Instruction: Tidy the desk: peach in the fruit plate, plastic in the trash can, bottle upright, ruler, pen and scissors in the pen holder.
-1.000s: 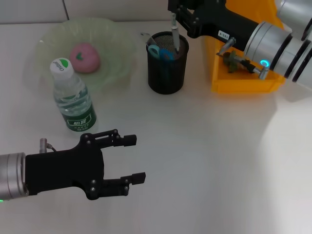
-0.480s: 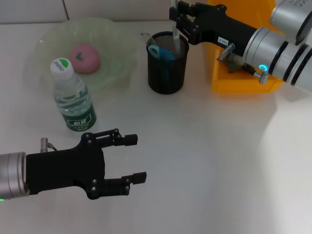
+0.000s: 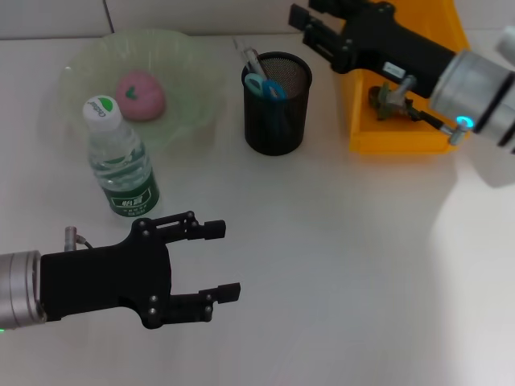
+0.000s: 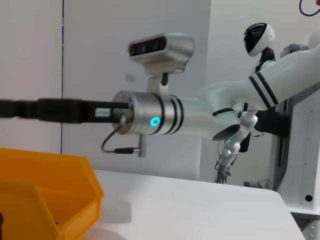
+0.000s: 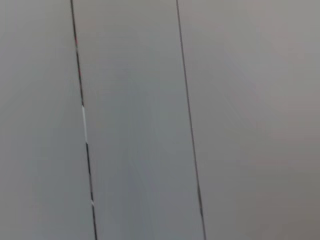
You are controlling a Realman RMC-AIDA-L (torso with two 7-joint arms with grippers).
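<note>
Now the right end effector (image 3: 310, 22) hangs just behind and to the right of the black mesh pen holder (image 3: 276, 103), its dark fingers pointing leftward over the cup's far rim; whether they are parted or closed I cannot tell, and nothing shows in them. Inside the holder stand the blue-handled scissors (image 3: 264, 85) and a slim pale pen or ruler (image 3: 246, 56) leaning toward the cup's back-left edge, long axis near upright. The peach (image 3: 141, 94) lies in the green fruit plate (image 3: 193, 60) at far left, and the bottle (image 3: 121, 159) stands upright in front of the plate, cap on. The left end effector (image 3: 217, 261) hovers low over the near table (image 3: 346, 265), fingers spread and empty, the bottle just behind it. An orange bin (image 3: 402, 137), probably the trash can, sits to the right of the holder under the right arm, something dark lying in it. Judging by this, the sorting looks close to finished; the right arm is nearer the holder and has free room to lift back to the right, with only the bin's rim beneath it
</note>
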